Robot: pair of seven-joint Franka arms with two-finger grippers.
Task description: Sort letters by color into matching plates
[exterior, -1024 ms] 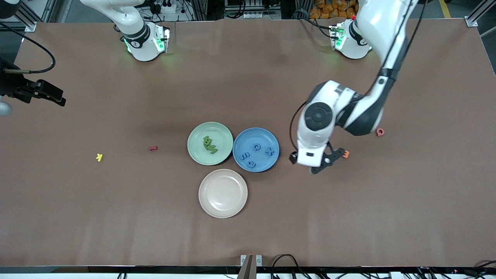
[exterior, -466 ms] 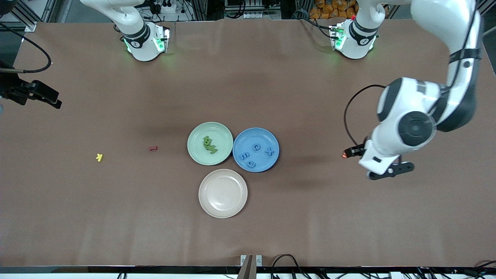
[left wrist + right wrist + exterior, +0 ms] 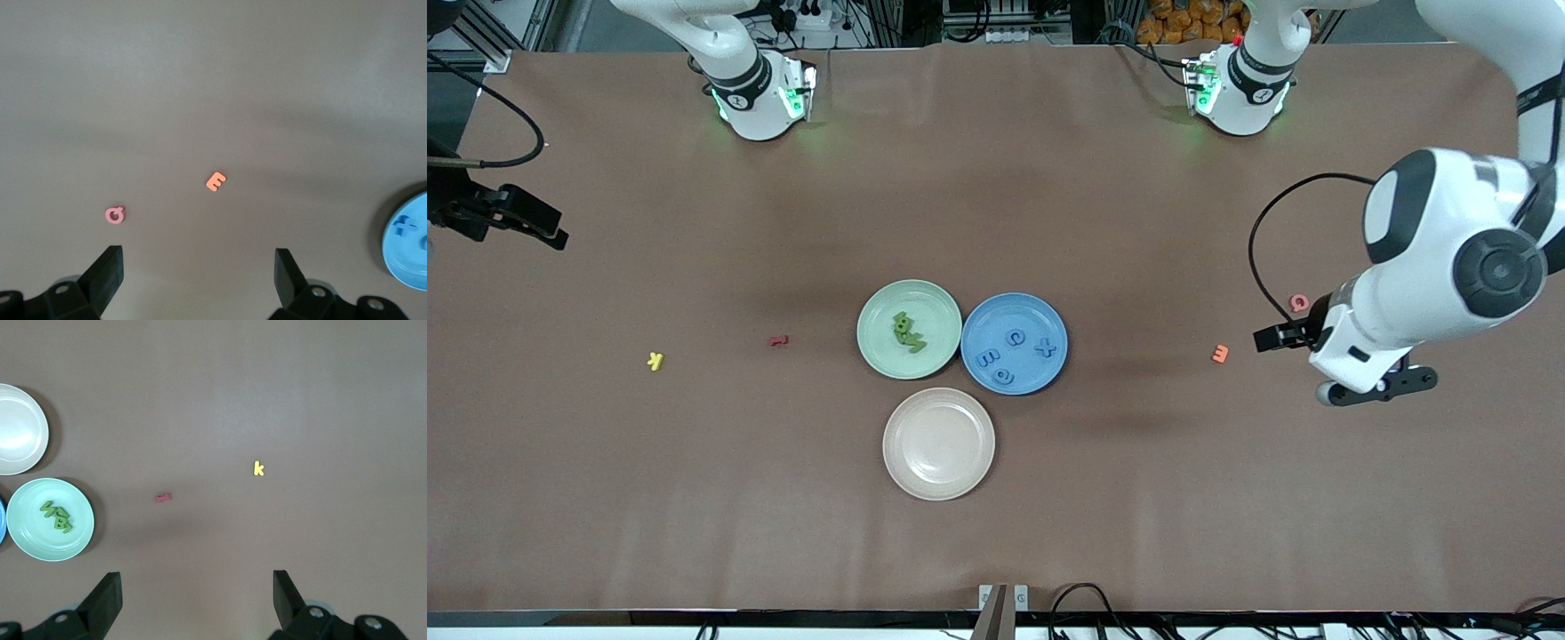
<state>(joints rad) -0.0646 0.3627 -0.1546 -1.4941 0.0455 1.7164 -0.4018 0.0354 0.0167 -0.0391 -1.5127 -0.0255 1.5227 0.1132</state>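
The mint green plate holds a pile of green letters. Touching it, the blue plate holds several blue letters. Loose on the table lie a yellow letter, a red letter, an orange letter and a pink letter. My left gripper hangs open and empty above the table near the orange letter and pink letter. At the right arm's end of the table, my right gripper is open, empty and high, with the yellow letter and red letter below it.
An empty beige plate sits nearer to the front camera than the two coloured plates, touching neither. The left arm's wrist bulks over the table's end. Cables run along the table edge closest to the front camera.
The left arm has swung away from the blue plate toward its own end of the table, passing over the orange letter. The right gripper has shifted only slightly.
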